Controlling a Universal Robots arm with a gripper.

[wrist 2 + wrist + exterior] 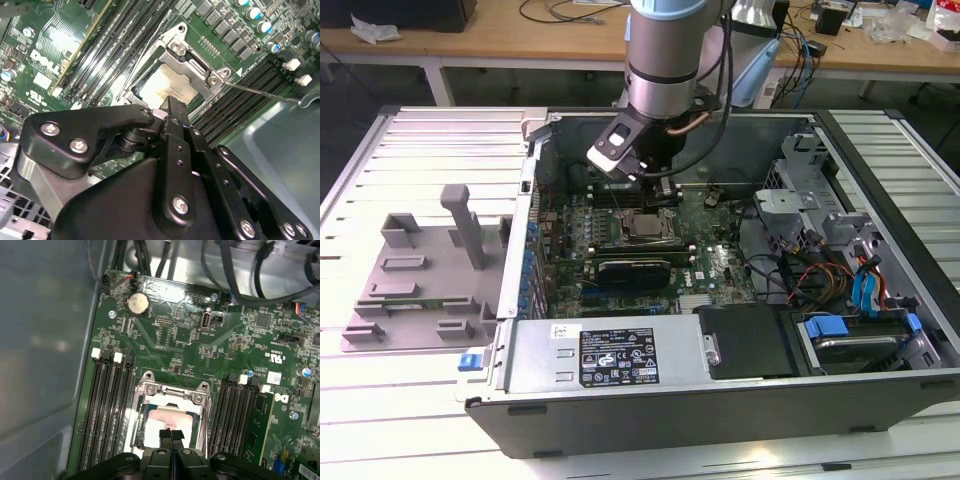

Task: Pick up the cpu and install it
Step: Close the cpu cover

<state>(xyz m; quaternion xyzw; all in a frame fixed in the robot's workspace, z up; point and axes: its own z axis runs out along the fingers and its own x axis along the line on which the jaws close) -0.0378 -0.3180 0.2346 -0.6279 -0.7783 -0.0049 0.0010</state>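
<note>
Slatted metal table (390,400) carries an open computer case (720,410) lying on its side; we take the socket frame (172,392) on the green motherboard (190,340) as landmark. We see the cpu (167,419) lying flat inside the socket frame, pale silver top up, with the metal rim around it on every side we can see. Robot arm (665,50) reaches down into the case, and the gripper (170,432) hangs right over the socket frame, tips above one edge of the cpu. Its fingers (172,125) are pressed together, closed on themselves with no gap in both wrist views. We cannot tell whether the tips touch the cpu top or sit just off it. Black memory slots (107,405) run along both sides of the socket frame. Round coin battery (138,303) sits on the board, apart from the socket frame, past the slot ends. Long black ribbed block (635,268) lies just beside the socket frame, on the side toward the power supply (610,355). Thin wire lever (260,92) sticks out from one corner of the socket frame. Grey plastic tray (420,240) rests on the table outside the case, well apart from the socket frame, toward the exterior view's left.
</note>
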